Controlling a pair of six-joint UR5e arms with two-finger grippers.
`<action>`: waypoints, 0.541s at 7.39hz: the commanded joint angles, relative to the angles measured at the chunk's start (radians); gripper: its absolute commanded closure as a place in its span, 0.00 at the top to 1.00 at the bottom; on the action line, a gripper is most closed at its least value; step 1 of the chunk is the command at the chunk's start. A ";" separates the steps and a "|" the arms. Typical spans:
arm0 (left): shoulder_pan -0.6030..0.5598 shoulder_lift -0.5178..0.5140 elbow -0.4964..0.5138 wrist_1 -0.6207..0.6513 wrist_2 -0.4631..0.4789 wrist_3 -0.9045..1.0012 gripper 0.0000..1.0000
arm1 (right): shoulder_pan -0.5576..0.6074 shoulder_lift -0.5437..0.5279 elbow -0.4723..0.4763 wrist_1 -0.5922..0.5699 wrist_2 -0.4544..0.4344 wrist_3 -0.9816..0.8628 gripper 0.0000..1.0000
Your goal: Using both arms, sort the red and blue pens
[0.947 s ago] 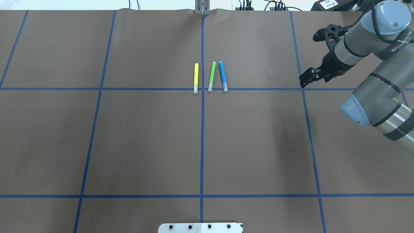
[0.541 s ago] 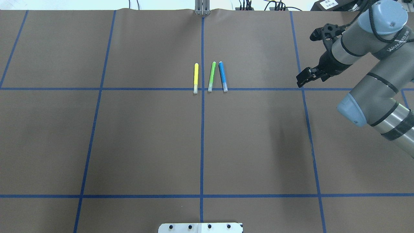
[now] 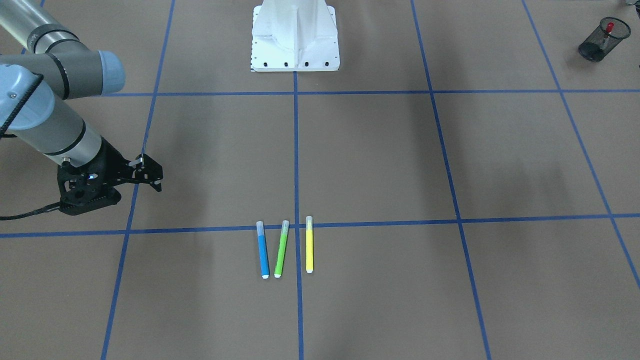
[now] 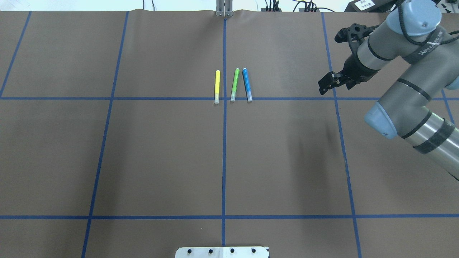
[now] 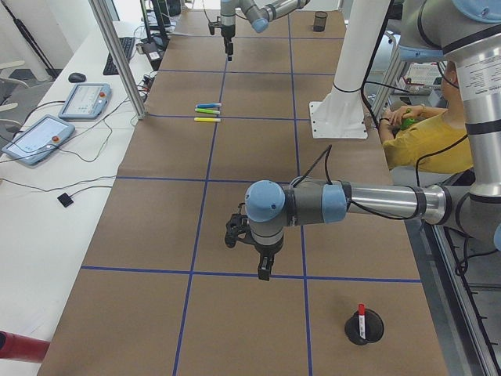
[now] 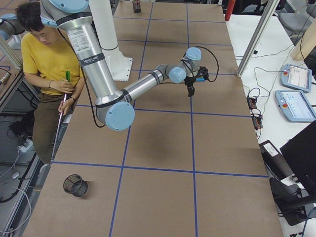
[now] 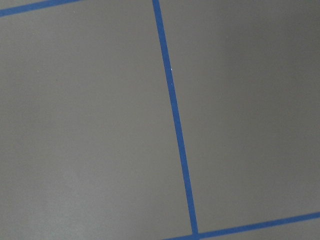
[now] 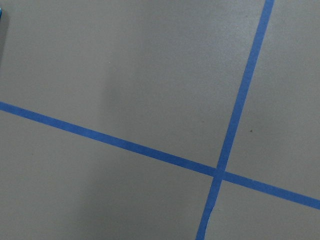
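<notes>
The blue pen (image 4: 246,84) lies flat near the table's middle, rightmost of three pens side by side in the overhead view, also seen as the blue pen (image 3: 262,249). The red pen (image 3: 609,26) stands in a black mesh cup (image 3: 595,47) at the table's far end on my left side. My right gripper (image 4: 325,84) hovers open and empty to the right of the blue pen, about one grid square away, shown too as the right gripper (image 3: 152,175). My left gripper (image 5: 264,266) hangs over bare table near the cup; it is open.
A green pen (image 4: 234,84) and a yellow pen (image 4: 217,86) lie just left of the blue one. A second, empty mesh cup (image 6: 75,185) stands at the table's right end. A seated person (image 6: 49,59) is beside the robot base (image 3: 295,35).
My right arm has swung left across the overhead view, carrying its gripper closer to the row of pens. The pens have not moved.
</notes>
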 commanded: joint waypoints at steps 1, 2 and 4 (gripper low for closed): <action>-0.002 -0.019 0.007 -0.019 -0.004 -0.048 1.00 | -0.043 0.125 -0.102 -0.011 0.001 0.153 0.99; -0.002 -0.017 0.007 -0.019 -0.005 -0.047 1.00 | -0.057 0.203 -0.184 -0.034 -0.002 0.216 0.99; -0.002 -0.014 0.005 -0.019 -0.005 -0.045 1.00 | -0.098 0.354 -0.340 -0.040 -0.077 0.295 0.99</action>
